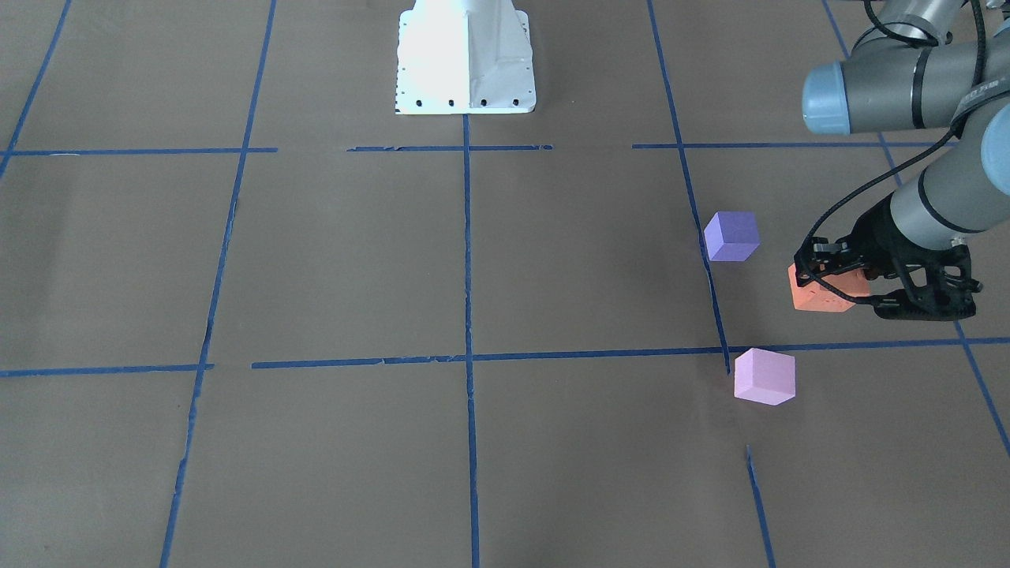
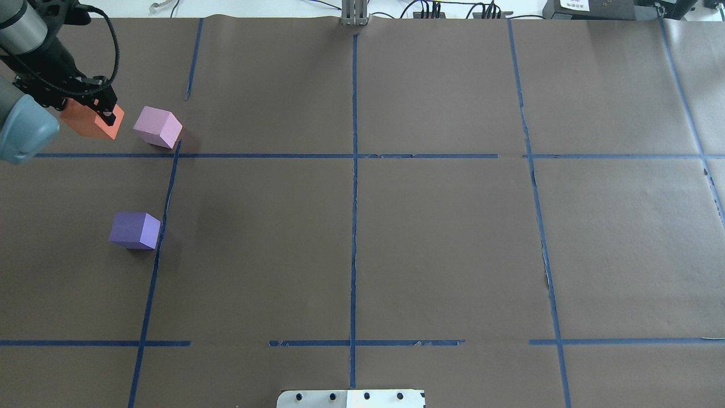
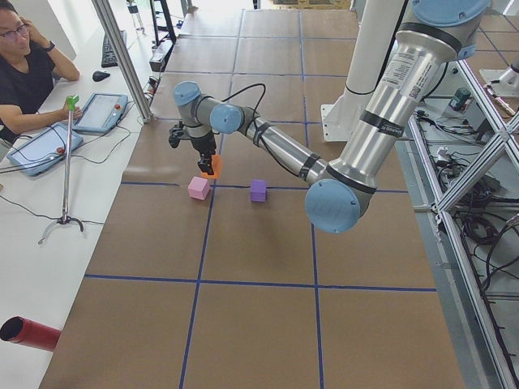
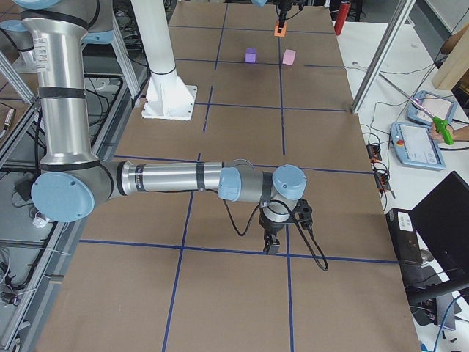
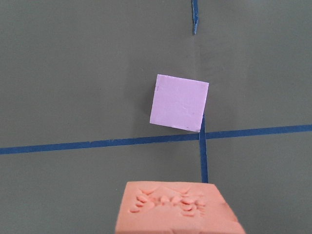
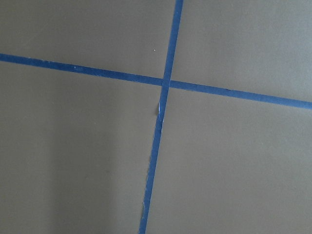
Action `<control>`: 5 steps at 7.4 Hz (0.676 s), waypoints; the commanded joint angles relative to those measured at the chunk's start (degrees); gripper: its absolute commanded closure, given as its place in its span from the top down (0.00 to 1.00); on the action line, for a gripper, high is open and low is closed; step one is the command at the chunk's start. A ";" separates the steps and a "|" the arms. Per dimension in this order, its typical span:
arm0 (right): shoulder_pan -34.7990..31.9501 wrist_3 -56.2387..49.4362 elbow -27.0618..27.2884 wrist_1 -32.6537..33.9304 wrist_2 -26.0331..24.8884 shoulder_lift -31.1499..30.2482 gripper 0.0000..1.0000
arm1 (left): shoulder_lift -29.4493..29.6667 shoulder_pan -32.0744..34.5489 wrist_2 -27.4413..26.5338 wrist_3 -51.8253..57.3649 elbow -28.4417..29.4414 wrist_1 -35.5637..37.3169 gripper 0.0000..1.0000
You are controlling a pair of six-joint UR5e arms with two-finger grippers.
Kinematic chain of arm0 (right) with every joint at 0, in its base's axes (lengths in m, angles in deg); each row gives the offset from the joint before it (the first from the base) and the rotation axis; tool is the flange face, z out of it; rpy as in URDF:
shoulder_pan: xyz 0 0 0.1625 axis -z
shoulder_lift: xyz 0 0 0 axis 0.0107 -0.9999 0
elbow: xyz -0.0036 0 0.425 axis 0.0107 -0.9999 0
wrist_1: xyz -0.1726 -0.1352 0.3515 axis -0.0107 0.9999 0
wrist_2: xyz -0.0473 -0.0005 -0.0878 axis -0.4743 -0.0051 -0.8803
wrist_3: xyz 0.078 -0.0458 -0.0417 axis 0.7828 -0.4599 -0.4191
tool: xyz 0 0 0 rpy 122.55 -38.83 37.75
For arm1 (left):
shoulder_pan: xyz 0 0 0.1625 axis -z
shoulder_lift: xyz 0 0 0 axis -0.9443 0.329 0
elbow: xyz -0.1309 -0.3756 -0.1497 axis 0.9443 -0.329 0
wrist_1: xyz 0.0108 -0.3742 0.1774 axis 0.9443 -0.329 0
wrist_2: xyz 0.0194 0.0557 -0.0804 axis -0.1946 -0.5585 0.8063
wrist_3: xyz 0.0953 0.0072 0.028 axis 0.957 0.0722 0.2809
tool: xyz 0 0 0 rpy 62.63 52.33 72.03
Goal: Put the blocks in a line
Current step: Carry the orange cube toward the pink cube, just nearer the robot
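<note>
My left gripper (image 1: 840, 290) is shut on the orange block (image 1: 813, 298), near the table's left end. In the overhead view the gripper (image 2: 93, 110) holds the orange block (image 2: 85, 126) just left of the pale pink block (image 2: 158, 127). The left wrist view shows the orange block (image 5: 178, 209) at the bottom edge and the pink block (image 5: 179, 102) beyond it, by a tape crossing. The violet-blue block (image 2: 135, 230) sits apart, nearer the robot, and also shows in the front view (image 1: 732, 235), as does the pink block (image 1: 764, 376). My right gripper (image 4: 272, 246) hangs low over the table's right part; I cannot tell if it is open.
Blue tape lines (image 2: 354, 156) divide the brown table into a grid. The robot's white base (image 1: 465, 55) stands at the middle of the robot's side. An operator (image 3: 24, 73) with tablets sits beyond the far edge, and a red cylinder (image 3: 28, 334) lies there.
</note>
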 commanded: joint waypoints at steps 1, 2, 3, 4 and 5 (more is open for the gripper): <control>0.00 0.00 0.00 0.00 0.00 0.00 1.00 | -0.29 -3.13 0.41 -5.33 3.98 -7.39 0.00; 0.00 0.00 0.00 0.00 0.00 0.00 1.00 | 0.06 -4.01 0.41 -6.12 6.44 -10.11 0.00; 0.00 0.00 0.00 0.00 0.00 0.00 1.00 | -0.64 -6.02 0.32 -8.04 6.64 -11.97 0.00; 0.00 0.00 0.00 0.00 0.00 0.00 1.00 | -0.56 -6.22 0.32 -8.24 7.77 -12.68 0.00; 0.00 0.00 0.00 0.00 0.00 0.00 1.00 | -0.64 -6.22 0.32 -8.24 9.61 -14.95 0.00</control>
